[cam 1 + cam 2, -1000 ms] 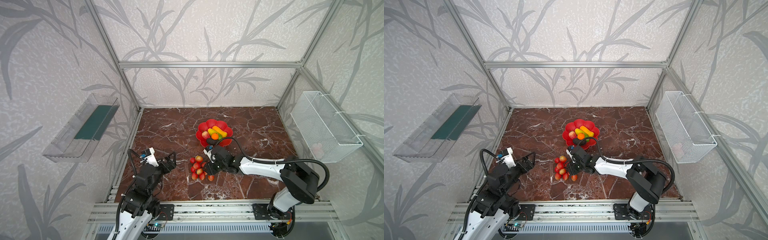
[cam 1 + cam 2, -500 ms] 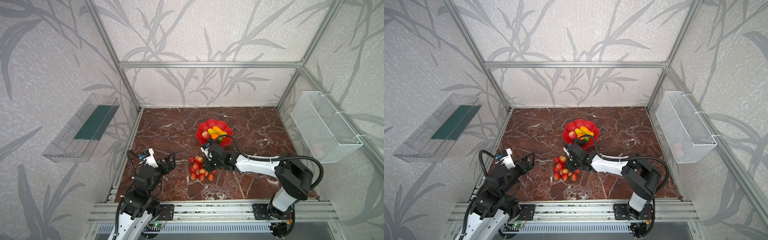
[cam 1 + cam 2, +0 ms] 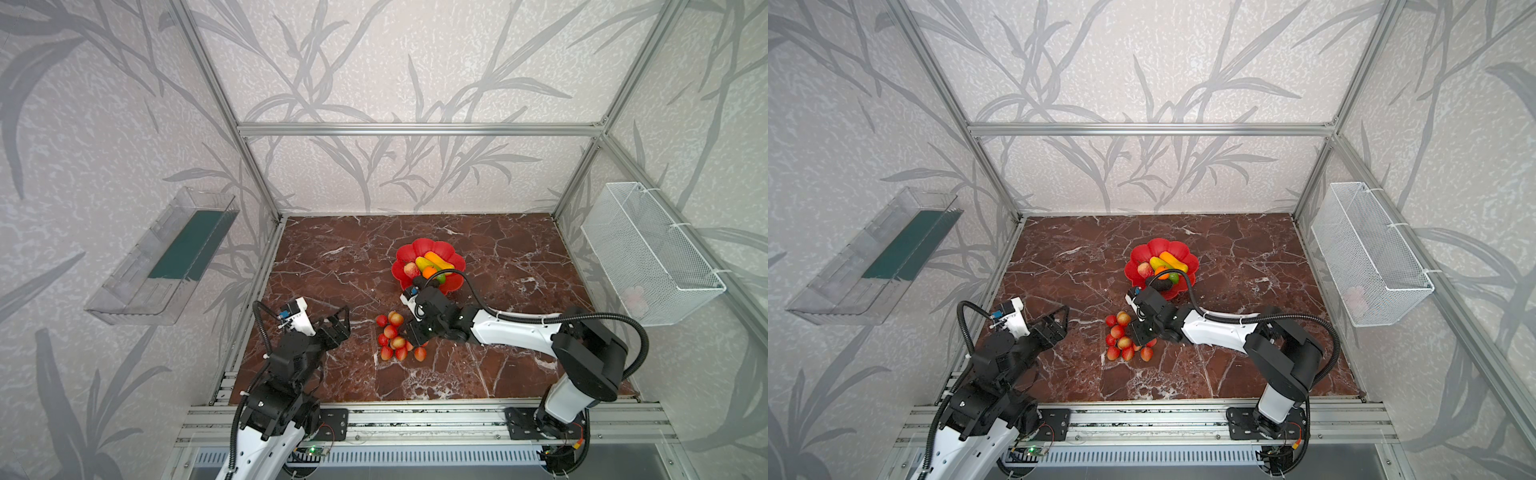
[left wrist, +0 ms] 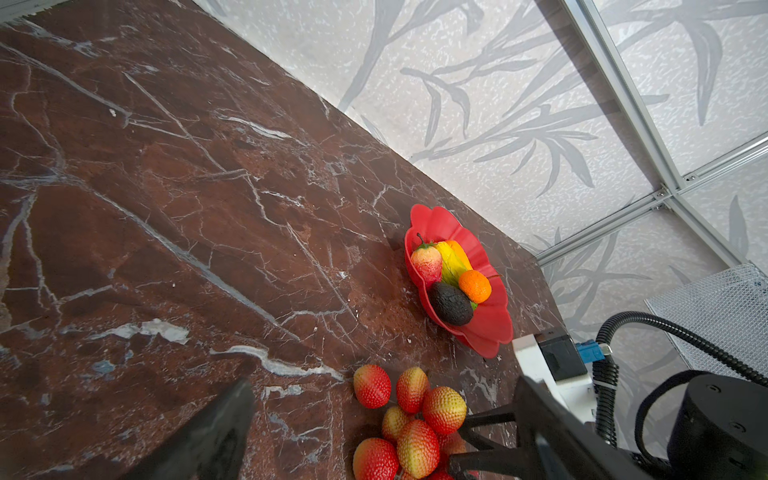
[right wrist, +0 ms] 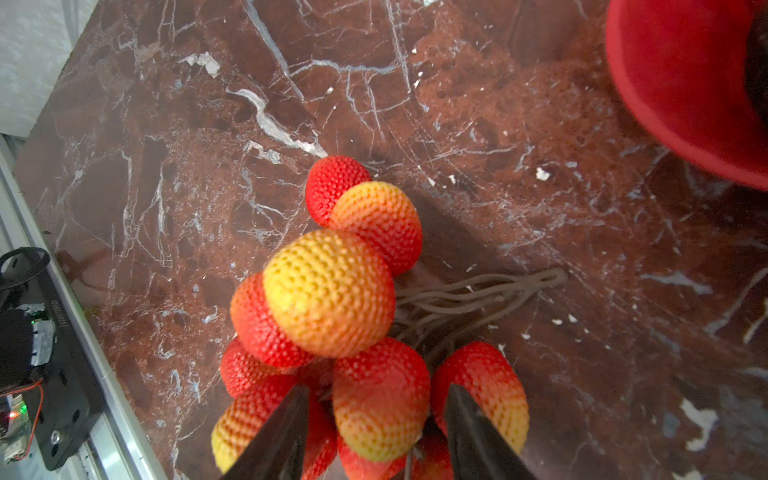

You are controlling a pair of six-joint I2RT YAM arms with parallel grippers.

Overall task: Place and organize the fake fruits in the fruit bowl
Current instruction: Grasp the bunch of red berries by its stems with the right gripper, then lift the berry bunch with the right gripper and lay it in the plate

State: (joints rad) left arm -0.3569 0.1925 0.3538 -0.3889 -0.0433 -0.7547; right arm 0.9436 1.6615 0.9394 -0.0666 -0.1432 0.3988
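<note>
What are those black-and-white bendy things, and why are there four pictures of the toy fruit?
They are two robot arms, each ending in a two-finger hand. Two pictures look down from above; the others come from cameras on each arm's wrist. On the marble table sits a red flower-shaped bowl with toy fruits inside. A bunch of bumpy red balls lies outside it. The right hand has its fingers on either side of one ball; whether it is squeezing, I cannot tell. The left hand is open and empty.

The right hand (image 3: 415, 336) is down at the cluster of small red-pink balls (image 3: 390, 338) on the table (image 3: 332, 257). The left hand (image 3: 338, 322) gapes wide nearby. The fruit bowl (image 3: 405, 254) holds other fruits (image 3: 428, 262).
</note>
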